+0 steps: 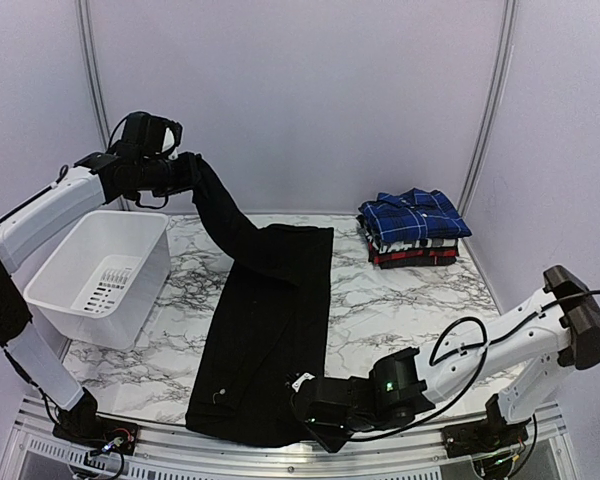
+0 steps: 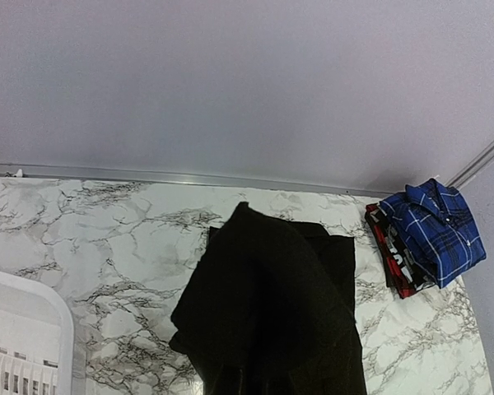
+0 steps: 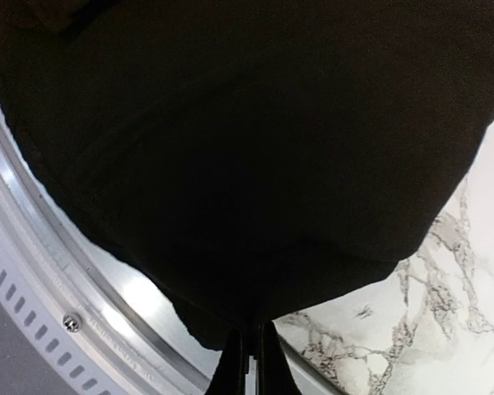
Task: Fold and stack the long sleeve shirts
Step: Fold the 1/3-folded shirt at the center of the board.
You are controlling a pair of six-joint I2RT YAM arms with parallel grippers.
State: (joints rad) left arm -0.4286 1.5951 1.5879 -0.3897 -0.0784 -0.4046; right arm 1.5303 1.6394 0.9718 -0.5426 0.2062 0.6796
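Black shirt (image 1: 270, 330) lies lengthwise on marble bench (image 1: 400, 300), one sleeve pulled up toward far left. Left fingers (image 1: 187, 172) clenched on that sleeve, raised beyond white basket (image 1: 90, 310). Right fingers (image 1: 302, 402) pressed together at shirt's near hem; cloth pinched between them. Folded plaid shirts (image 1: 415, 228) stacked far right, blue-and-white on top.

White links (image 1: 40, 215), black joints (image 1: 395, 385), looping cables (image 1: 467, 320)

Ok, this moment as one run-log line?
step: folding black shirt | left end effector: shut on its lifted sleeve | right end effector: shut on its near hem | plaid stack: far right
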